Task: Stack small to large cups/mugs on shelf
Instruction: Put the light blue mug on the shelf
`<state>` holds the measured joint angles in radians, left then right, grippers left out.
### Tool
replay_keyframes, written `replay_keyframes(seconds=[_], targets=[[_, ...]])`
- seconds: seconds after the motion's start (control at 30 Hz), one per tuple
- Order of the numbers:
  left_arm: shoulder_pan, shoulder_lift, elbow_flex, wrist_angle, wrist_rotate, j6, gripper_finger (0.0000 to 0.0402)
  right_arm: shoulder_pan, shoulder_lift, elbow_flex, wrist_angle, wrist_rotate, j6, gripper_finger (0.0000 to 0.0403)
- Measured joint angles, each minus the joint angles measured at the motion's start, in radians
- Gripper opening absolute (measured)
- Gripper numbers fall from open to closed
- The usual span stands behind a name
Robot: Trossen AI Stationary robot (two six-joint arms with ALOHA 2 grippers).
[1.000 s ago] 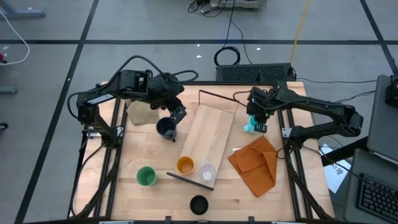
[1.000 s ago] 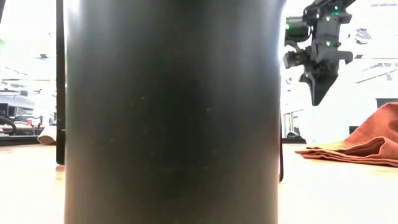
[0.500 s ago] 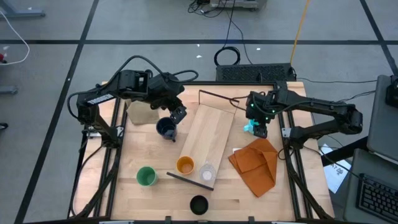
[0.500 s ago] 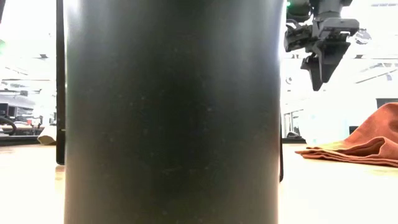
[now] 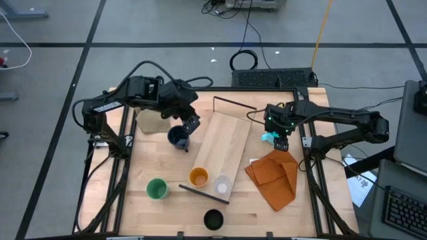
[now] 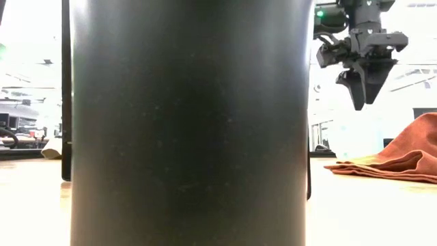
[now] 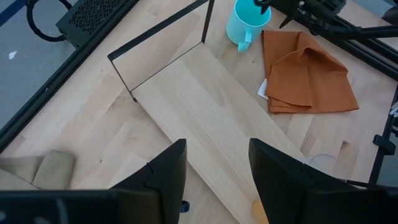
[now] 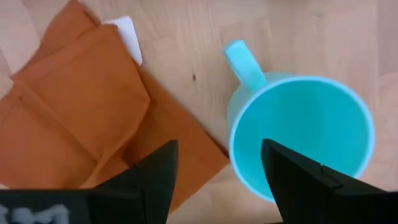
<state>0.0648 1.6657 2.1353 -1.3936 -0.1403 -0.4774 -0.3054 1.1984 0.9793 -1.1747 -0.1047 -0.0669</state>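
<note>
The light-wood shelf [image 5: 223, 150] lies slantwise mid-table. An orange cup [image 5: 198, 177] and a clear cup [image 5: 222, 185] stand on its near end. The light-blue mug [image 8: 298, 134] stands upright on the table right of the shelf. My right gripper [image 8: 217, 180] hovers open above it, one finger over its hollow, the other outside its wall, well clear in the low view [image 6: 367, 92]. My left gripper [image 5: 189, 127] is partly open, well above the navy mug [image 5: 177, 138] left of the shelf and not touching it. A green cup [image 5: 157, 189] and a black cup [image 5: 213, 219] stand near the front edge.
A folded orange cloth [image 5: 273, 175] lies just near of the light-blue mug, with a white card [image 8: 124, 34] under its edge. A tan cloth [image 5: 152, 121] lies at the far left. The black cup [image 6: 191, 123] fills most of the low view. Dark upright strips [image 7: 161, 37] stand at the shelf's ends.
My right gripper has opened from shut and turned about its wrist, staying high over the light-blue mug and shifting slightly toward the table's near edge. The mug has not moved.
</note>
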Motion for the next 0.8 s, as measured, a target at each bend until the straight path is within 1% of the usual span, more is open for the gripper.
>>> replay_keyframes(seconds=[0.23, 0.33, 0.43, 0.5, 0.57, 0.63, 0.73, 0.8], targets=[[-0.001, 0.000, 0.000, 0.000, 0.000, -0.003, 0.0175, 0.000, 0.000, -0.079, 0.034, 0.012, -0.040, 0.0219], [-0.001, 0.000, 0.000, 0.004, 0.000, -0.003, 0.0175, -0.001, 0.000, -0.085, 0.054, 0.057, -0.068, 0.0219], [-0.001, 0.000, 0.000, 0.009, 0.000, -0.003, 0.0175, -0.003, 0.000, -0.085, 0.082, 0.060, -0.079, 0.0214], [-0.001, 0.000, 0.000, 0.009, 0.000, -0.006, 0.0175, -0.003, 0.000, -0.085, 0.087, 0.060, -0.080, 0.0203], [-0.001, 0.000, 0.000, 0.009, 0.000, -0.008, 0.0175, -0.003, 0.000, -0.085, 0.087, 0.060, -0.085, 0.0185], [-0.002, 0.000, 0.000, 0.009, 0.000, -0.009, 0.0175, -0.003, 0.000, -0.085, 0.087, 0.060, -0.089, 0.0159], [-0.003, 0.000, 0.000, 0.008, 0.001, -0.015, 0.0175, -0.003, 0.000, -0.085, 0.086, 0.060, -0.106, 0.0107], [-0.003, 0.000, 0.000, 0.008, 0.001, -0.015, 0.0175, -0.003, 0.000, -0.085, 0.086, 0.060, -0.112, 0.0065]])
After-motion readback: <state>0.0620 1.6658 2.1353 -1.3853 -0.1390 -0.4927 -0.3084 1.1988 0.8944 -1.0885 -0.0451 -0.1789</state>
